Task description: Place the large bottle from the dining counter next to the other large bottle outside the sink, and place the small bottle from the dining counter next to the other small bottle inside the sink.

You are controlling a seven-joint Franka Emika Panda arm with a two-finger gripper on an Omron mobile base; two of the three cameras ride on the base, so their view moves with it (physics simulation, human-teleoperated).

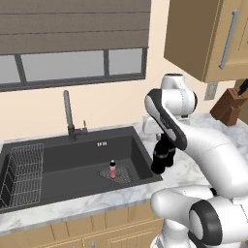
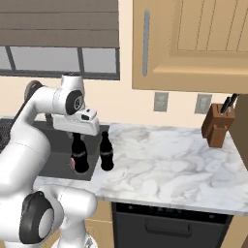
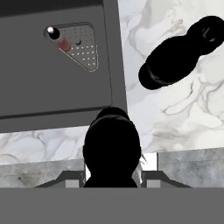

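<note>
My gripper (image 2: 77,134) is shut on the neck of the large bottle (image 2: 79,156), a black cola-shaped one, upright at the right rim of the sink (image 1: 72,162). From above, that large bottle (image 3: 111,146) sits between my fingers (image 3: 73,179). The other large bottle (image 2: 106,151) stands close to its right on the marble counter, a small gap apart; it also appears as a black shape (image 3: 175,57). The other small bottle (image 1: 113,169), pink-red with a dark cap, stands on the drain mat (image 3: 83,50) in the basin. The small bottle and the dining counter are out of view.
A tall dark faucet (image 1: 68,115) rises behind the basin and a wire rack (image 1: 22,175) lies in its left end. A knife block (image 2: 218,125) stands at the far right under wall cabinets (image 2: 193,43). Bare marble (image 2: 169,162) stretches right of the bottles.
</note>
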